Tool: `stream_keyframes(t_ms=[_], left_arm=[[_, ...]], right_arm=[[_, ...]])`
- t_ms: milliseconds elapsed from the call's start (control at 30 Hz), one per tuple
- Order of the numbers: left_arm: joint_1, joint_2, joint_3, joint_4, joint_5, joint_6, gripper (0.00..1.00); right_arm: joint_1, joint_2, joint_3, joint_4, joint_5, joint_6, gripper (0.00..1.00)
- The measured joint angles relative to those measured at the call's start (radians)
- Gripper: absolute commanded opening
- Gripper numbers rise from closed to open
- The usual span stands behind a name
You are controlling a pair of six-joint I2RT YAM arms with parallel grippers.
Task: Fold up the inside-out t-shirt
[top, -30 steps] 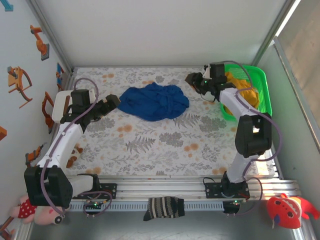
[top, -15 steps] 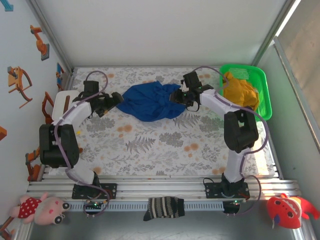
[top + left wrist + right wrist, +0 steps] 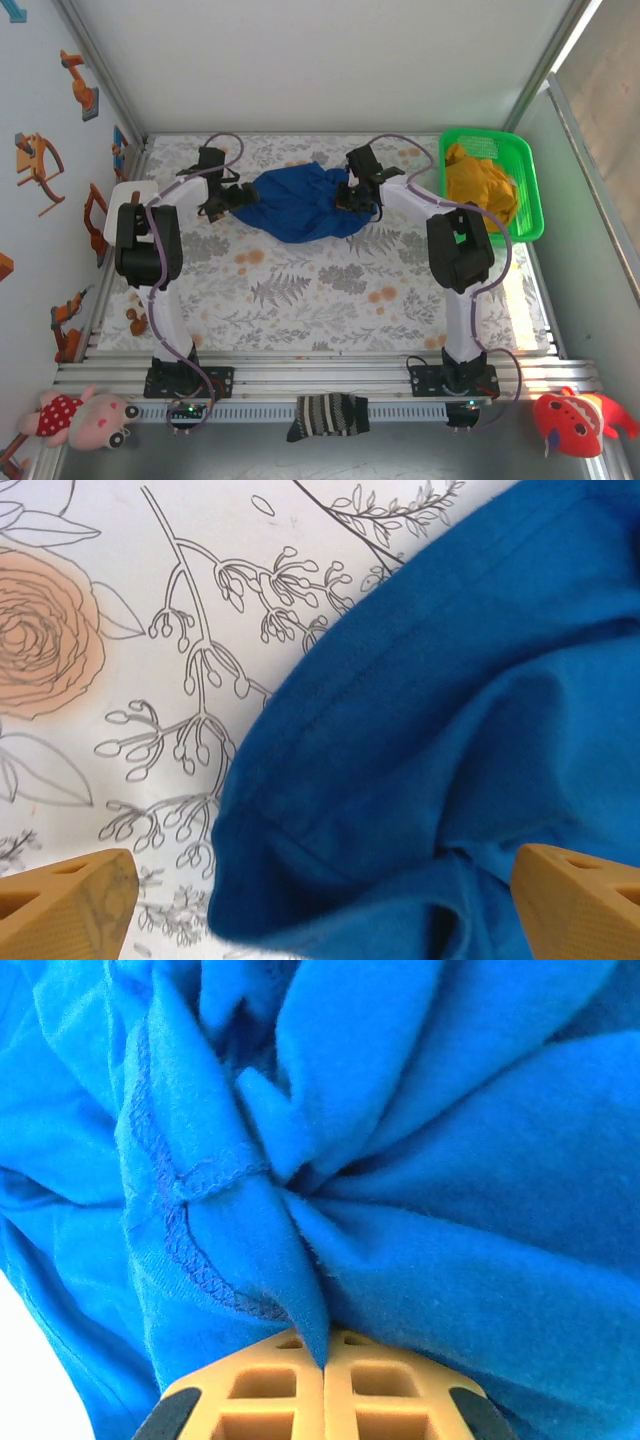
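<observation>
From above, we see the crumpled royal-blue cloth t-shirt (image 3: 300, 205) heaped at the far middle of the floral-print table (image 3: 300, 290). The left gripper (image 3: 232, 196) is at its left edge and the right gripper (image 3: 352, 196) at its right. On the left wrist camera, the tan fingers (image 3: 65, 910) spread wide, holding nothing, with the shirt's hemmed edge between them. On the right wrist camera, the jaws pinch tight on a fold of blue cloth beside a stitched seam.

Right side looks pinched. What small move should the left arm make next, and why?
Probably close the left gripper: its jaws stand open with the stitched edge of the t-shirt lying between them, while the right gripper is shut on a bunch of the cloth. With both ends held, it could be lifted and spread.
</observation>
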Motion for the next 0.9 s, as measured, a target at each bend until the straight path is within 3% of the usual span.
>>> stream_keyframes(t_ms=[33,133,200,433,700,900], left_arm=[[-0.002,0.015,0.015,-0.006,-0.002,0.002,0.78],[-0.006,0.068,0.061,-0.016,0.004,-0.002,0.36],[-0.007,0.096,0.093,-0.035,0.012,-0.003,0.0],[-0.004,0.058,0.231,-0.084,0.077,-0.025,0.0],[0.073,-0.302,0.323,0.098,0.191,-0.235,0.0],[0.126,-0.458,0.381,0.264,0.284,-0.389,0.0]], right_arm=[[0.0,0.0,0.002,0.0,0.0,0.0,0.0],[0.0,0.0,0.014,-0.004,-0.002,0.0,0.0],[-0.001,0.0,0.037,-0.021,-0.011,-0.001,0.0],[-0.056,-0.027,0.25,-0.106,-0.089,-0.002,0.0],[-0.268,-0.159,0.558,-0.11,-0.208,0.087,0.0],[-0.315,-0.316,0.567,-0.053,-0.277,0.159,0.0]])
